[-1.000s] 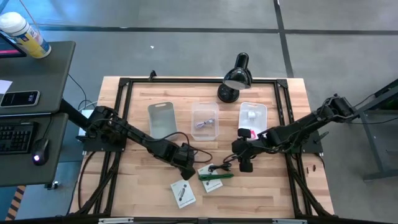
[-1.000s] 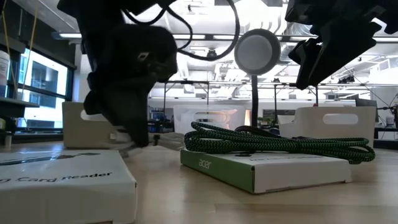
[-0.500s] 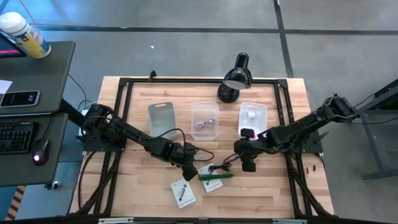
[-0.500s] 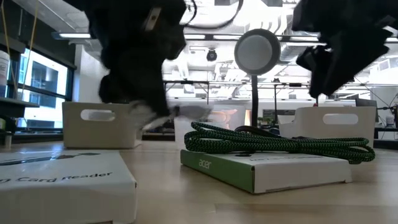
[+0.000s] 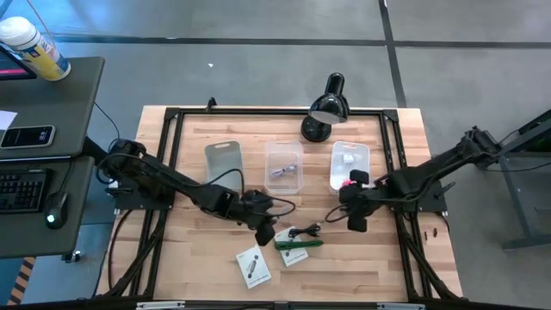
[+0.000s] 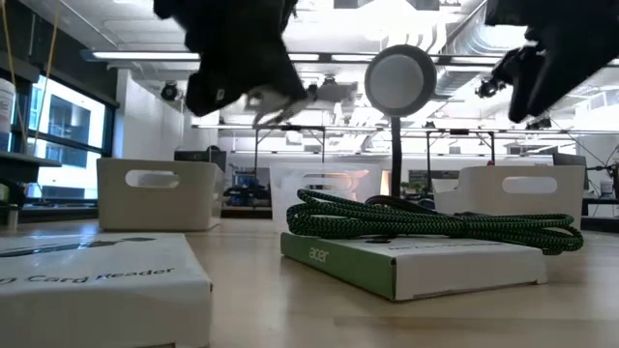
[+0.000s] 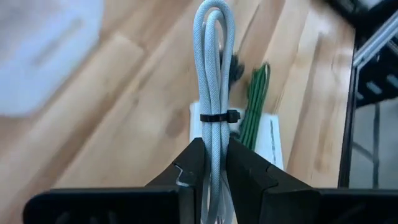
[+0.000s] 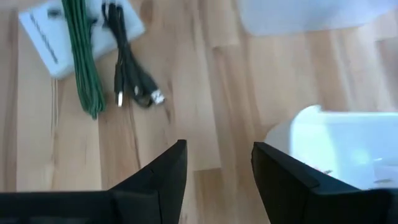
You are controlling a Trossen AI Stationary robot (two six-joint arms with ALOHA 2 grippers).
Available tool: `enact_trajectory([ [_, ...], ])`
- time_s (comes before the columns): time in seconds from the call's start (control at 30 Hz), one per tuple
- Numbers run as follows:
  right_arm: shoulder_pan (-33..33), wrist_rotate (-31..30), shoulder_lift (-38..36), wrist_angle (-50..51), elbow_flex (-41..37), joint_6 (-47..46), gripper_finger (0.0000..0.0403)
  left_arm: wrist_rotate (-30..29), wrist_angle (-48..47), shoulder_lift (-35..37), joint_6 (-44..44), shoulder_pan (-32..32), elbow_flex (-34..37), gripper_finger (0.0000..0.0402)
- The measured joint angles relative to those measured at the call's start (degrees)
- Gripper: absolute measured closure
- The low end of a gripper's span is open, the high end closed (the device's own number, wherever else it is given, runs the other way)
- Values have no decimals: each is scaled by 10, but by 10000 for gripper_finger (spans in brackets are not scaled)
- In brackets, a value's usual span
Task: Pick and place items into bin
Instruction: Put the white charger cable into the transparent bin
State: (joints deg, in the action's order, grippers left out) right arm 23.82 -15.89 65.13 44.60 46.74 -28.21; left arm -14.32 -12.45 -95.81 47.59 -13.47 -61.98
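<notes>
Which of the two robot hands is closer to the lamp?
Right. The right gripper hovers just in front of the lamp, slightly to its right; the left gripper, holding a pale cable, is farther away.

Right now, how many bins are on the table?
3, in a row before the black desk lamp: grey bin on the left, clear bin in the middle, white bin on the right.

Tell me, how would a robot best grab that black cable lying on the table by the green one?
Probably from straight above, with the open right gripper. The black cable lies flat on the wood as a loose bundle beside the green cable. Pinching across its bunched middle looks safest, since the plug ends splay out thin.
</notes>
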Motion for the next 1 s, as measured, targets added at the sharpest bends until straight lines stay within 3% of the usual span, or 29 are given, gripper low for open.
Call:
enact_trajectory([
  [0.13, 3, -26, -27, -1, 0, -6, 233, -38, 32, 12, -32, 9, 0, 358],
  [0.33, 3, -35, -45, -6, 0, -24, 233, -29, 103, 12, -84, 55, 0, 358],
  [1.0, 65, -74, -45, -8, 0, -112, 233, 19, 70, 12, -164, 249, 0, 357],
])
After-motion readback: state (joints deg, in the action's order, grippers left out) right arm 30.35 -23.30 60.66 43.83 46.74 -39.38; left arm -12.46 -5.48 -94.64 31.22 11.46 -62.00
